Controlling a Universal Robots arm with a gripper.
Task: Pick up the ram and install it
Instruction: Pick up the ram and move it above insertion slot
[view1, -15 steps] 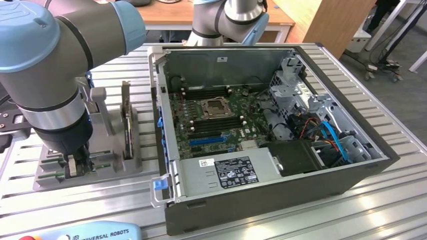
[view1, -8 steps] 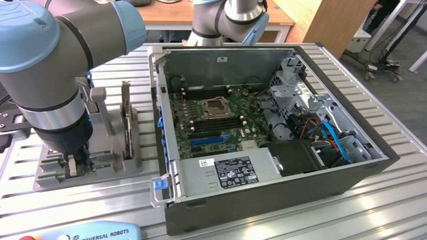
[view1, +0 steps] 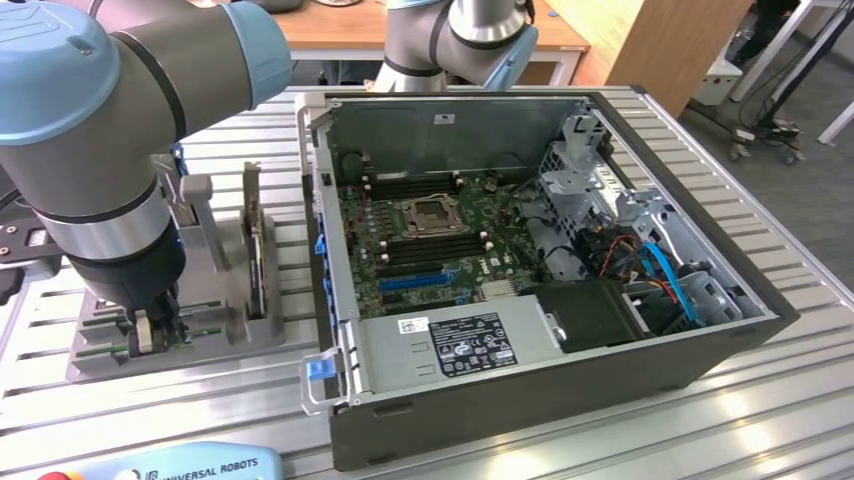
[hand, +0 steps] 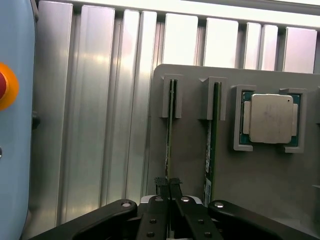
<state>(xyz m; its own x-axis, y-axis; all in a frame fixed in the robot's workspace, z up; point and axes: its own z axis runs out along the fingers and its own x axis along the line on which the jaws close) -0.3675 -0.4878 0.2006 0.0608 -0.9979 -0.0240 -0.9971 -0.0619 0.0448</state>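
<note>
The ram (hand: 169, 130) stood on edge in a slot of the grey holder (hand: 190, 155). A second stick (hand: 211, 135) stood in the next slot, and the silver processor (hand: 270, 118) lay in its pocket beyond. The gripper (hand: 169, 186) was almost fully closed, its fingertips pinching one end of the ram. The holder sat on the ribbed aluminium table (hand: 100, 125), beside the open computer case (view1: 534, 400).

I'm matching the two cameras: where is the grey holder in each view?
Exterior view: the holder sits on the ribbed table, to the exterior view's left of the open case, under the arm.
Wrist view: the holder is the grey slotted plate carrying the ram, another stick and a silver chip.
Shared landmark: the pincer, shut on the ram in its slot.
</note>
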